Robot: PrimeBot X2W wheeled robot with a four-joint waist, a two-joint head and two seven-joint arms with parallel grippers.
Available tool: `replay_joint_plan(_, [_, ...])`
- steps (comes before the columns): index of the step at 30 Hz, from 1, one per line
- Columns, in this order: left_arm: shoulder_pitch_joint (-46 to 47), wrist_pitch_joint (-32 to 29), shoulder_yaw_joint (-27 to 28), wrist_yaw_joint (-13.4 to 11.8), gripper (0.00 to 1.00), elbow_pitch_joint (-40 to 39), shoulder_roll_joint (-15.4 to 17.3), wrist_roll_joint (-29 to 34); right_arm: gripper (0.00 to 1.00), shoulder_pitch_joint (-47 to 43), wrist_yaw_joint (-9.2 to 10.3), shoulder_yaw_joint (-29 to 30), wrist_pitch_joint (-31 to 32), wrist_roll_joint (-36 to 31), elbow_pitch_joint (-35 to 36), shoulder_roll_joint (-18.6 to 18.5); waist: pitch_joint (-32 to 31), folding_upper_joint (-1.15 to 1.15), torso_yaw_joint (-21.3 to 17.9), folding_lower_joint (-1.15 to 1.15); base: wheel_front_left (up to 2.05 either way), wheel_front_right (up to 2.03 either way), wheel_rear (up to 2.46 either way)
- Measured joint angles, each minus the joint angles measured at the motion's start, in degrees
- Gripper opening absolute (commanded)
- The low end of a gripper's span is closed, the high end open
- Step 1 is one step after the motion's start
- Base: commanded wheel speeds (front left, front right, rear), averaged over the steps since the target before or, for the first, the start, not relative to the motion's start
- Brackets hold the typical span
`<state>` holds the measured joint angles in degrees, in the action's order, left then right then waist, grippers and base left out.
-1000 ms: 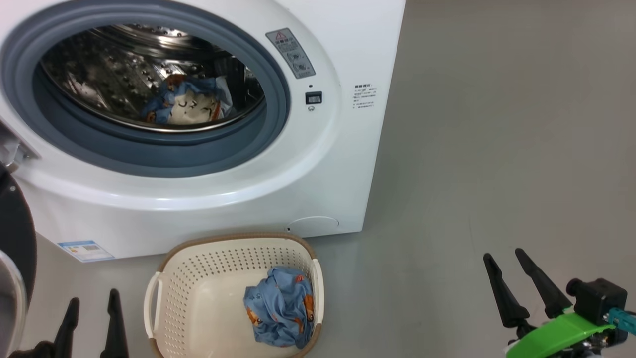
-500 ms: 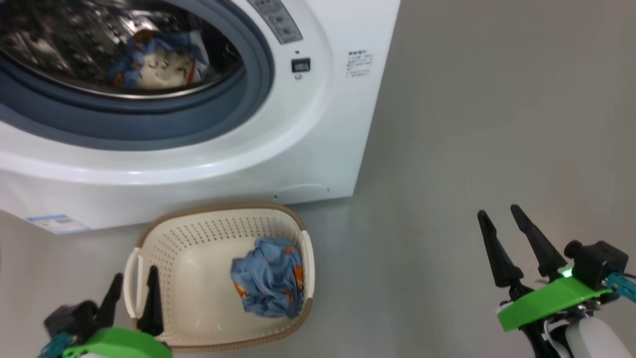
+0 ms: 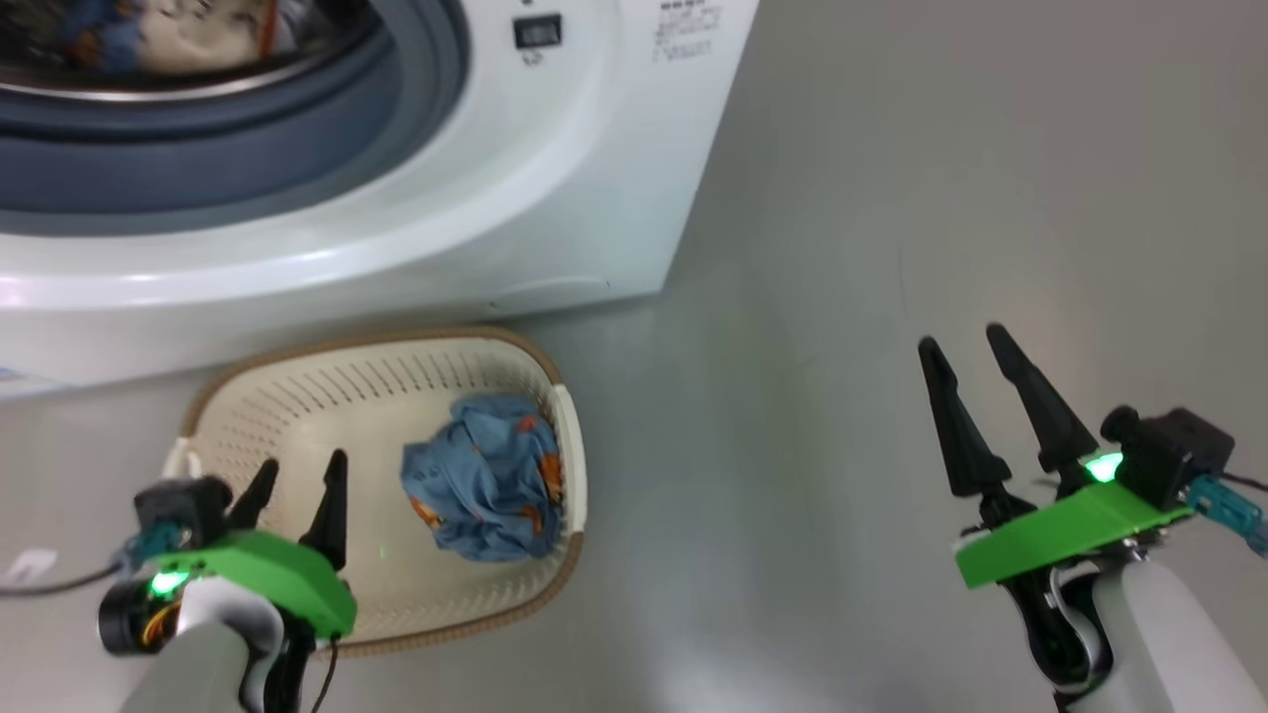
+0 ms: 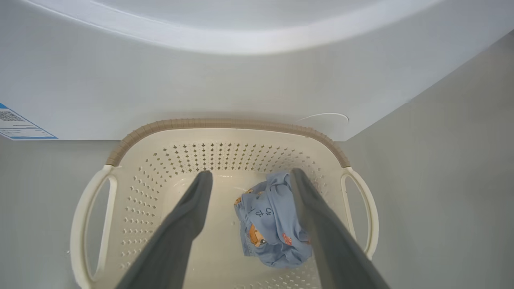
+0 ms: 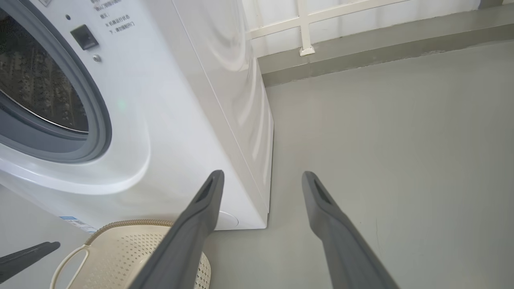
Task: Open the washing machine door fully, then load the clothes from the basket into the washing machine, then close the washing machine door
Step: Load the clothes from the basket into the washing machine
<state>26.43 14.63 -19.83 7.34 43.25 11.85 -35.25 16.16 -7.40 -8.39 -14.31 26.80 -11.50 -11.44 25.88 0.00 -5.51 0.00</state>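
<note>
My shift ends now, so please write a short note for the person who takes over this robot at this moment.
Left gripper: open, empty, above the basket, near the blue garment in it.
Right gripper: open, empty, above the floor.
Done: washing machine stands open; a second garment lies in the drum.
Left: pick up the blue garment, load it, close the door.
</note>
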Motion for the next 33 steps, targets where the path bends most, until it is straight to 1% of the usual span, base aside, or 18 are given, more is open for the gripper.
replay_joint_plan(6, [7.36,-0.01,-9.0,0.0,1.0,6.98,1.2,-5.31,1.0,3.3,0.0,-0.47,0.0,-0.4,0.66,0.76,4.84,0.0,-1.42,0.0,0.0,0.0,0.0])
replay_joint_plan(12, [12.76,-0.63,-17.59,0.0,1.0,10.65,3.11,-10.94,1.0,6.26,0.0,-1.02,0.0,-0.62,1.14,1.58,9.67,0.0,-2.96,0.0,0.0,0.0,0.0])
replay_joint_plan(17, [15.54,-2.13,-23.94,0.0,1.0,11.66,5.05,-15.71,1.0,6.73,0.0,-1.75,0.0,-1.46,1.35,2.1,13.13,0.0,-4.26,0.0,0.0,0.0,0.0])
replay_joint_plan(23, [19.54,-3.28,-30.08,0.0,1.0,12.2,6.7,-20.37,1.0,9.01,0.0,-2.22,-0.01,-1.47,1.96,2.45,16.6,0.0,-5.56,0.0,0.0,0.0,0.0])
replay_joint_plan(28, [21.99,-3.63,-35.45,0.0,1.0,12.16,7.64,-23.24,1.0,10.0,0.0,-3.91,-0.01,-1.55,2.07,2.56,18.66,0.0,-6.71,0.0,0.0,0.0,0.0])
replay_joint_plan(33, [24.1,-3.99,-38.93,0.0,1.0,12.51,8.25,-24.98,1.0,10.01,0.0,-4.16,-0.01,-1.55,2.31,2.55,19.96,0.0,-7.49,0.0,0.0,0.0,0.0])
